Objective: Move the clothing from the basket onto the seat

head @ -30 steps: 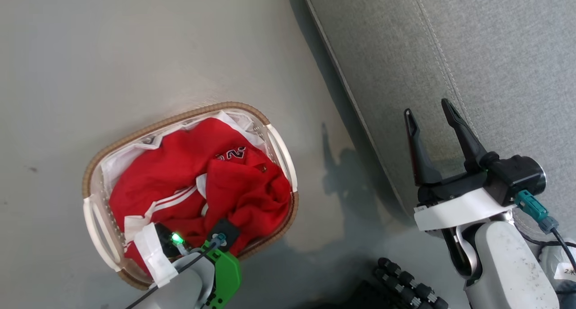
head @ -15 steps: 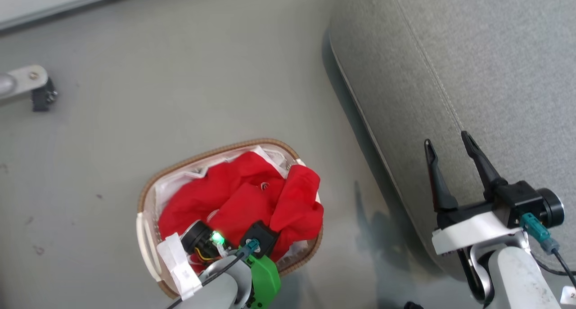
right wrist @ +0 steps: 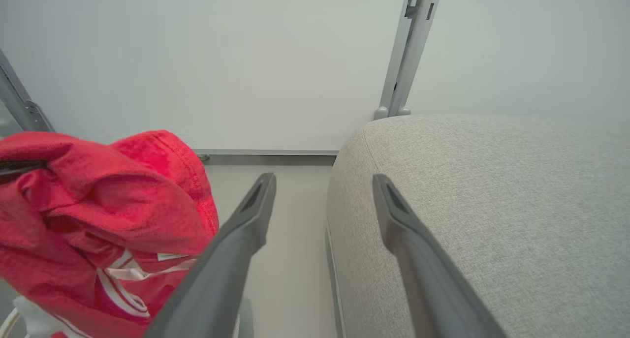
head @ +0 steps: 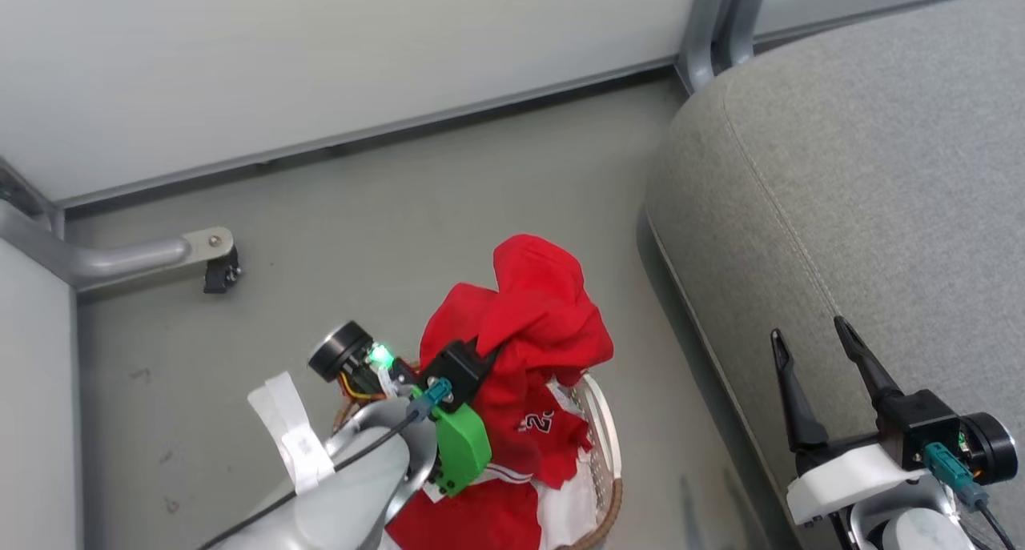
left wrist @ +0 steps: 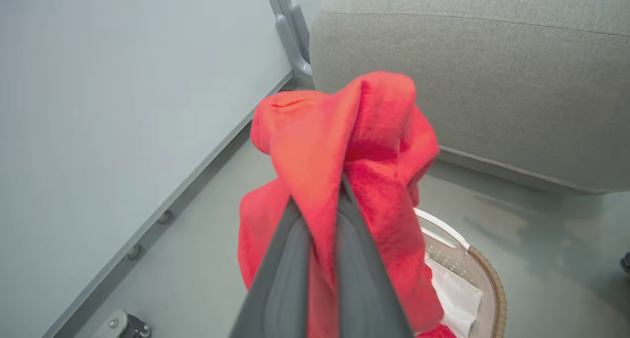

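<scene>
My left gripper (left wrist: 322,193) is shut on a fold of red clothing (left wrist: 364,131), which hangs bunched over its fingers. In the head view that lifted clothing (head: 536,310) is above the basket (head: 612,462), with the left gripper (head: 488,346) buried in the cloth. More red fabric with white numerals (head: 532,422) lies in the basket on the white liner. The grey seat (head: 865,174) is to the right. My right gripper (head: 807,330) is open and empty over the seat's front edge. The right wrist view shows the right gripper (right wrist: 323,180) between the red clothing (right wrist: 113,195) and the seat (right wrist: 467,205).
A pale wall panel runs behind the grey floor. A grey metal post (head: 713,30) stands at the seat's far corner. A metal frame leg with a black foot (head: 212,266) juts out at the left. A strip of floor separates basket and seat.
The head camera has tilted up, so the whole scene has shifted. My left gripper has risen out of the basket, pulling a red garment up with it. The right gripper has stayed open.
</scene>
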Controlling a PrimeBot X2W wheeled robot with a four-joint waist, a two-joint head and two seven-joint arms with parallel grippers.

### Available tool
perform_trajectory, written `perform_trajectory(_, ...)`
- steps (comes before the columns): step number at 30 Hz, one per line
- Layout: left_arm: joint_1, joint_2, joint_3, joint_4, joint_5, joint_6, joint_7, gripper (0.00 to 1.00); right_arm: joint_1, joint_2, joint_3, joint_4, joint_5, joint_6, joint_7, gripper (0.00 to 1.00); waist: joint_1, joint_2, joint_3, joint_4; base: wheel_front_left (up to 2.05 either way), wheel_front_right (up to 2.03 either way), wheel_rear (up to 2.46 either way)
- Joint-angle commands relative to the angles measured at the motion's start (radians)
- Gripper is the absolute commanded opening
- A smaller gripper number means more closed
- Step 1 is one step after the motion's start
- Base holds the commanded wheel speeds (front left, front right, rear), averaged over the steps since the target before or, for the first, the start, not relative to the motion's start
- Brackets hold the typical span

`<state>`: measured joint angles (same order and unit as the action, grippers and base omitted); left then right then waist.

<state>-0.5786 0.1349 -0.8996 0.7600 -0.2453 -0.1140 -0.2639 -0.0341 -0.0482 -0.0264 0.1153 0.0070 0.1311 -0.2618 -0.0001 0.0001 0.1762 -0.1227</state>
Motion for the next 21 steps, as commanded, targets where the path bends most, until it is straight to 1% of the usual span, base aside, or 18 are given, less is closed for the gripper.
perform_trajectory(1, -0.036, 0.006, 0.001, -0.015, 0.008, -0.004, -0.001, 0.00, 0.023, -0.004, -0.004, 0.003, -0.011, -0.001, -0.005, 1.00, 0.0001, -0.0001, -0.126, 0.069, 0.00, 0.00, 0.00)
perform_trajectory(4, -0.095, 0.016, -0.004, -0.045, 0.018, -0.008, -0.001, 0.00, 0.040, -0.004, -0.006, 0.005, -0.014, -0.001, -0.005, 1.00, 0.0001, -0.0001, -0.163, 0.076, 0.00, 0.00, 0.00)
perform_trajectory(11, -0.275, 0.039, -0.044, -0.069, 0.028, -0.016, 0.004, 0.00, 0.045, -0.004, 0.005, 0.006, -0.025, -0.001, -0.005, 1.00, 0.0001, -0.0001, -0.190, 0.090, 0.00, 0.00, 0.00)
perform_trajectory(17, -0.404, 0.041, -0.078, -0.075, -0.022, -0.016, 0.013, 0.00, 0.009, -0.004, 0.029, 0.010, -0.027, -0.001, -0.005, 1.00, 0.0001, -0.0001, -0.201, 0.094, 0.00, 0.00, 0.00)
perform_trajectory(21, -0.471, 0.033, -0.097, -0.057, -0.055, -0.015, 0.012, 0.00, -0.018, -0.004, 0.059, 0.012, -0.027, -0.001, -0.005, 1.00, 0.0001, -0.0001, -0.207, 0.096, 0.00, 0.00, 0.00)
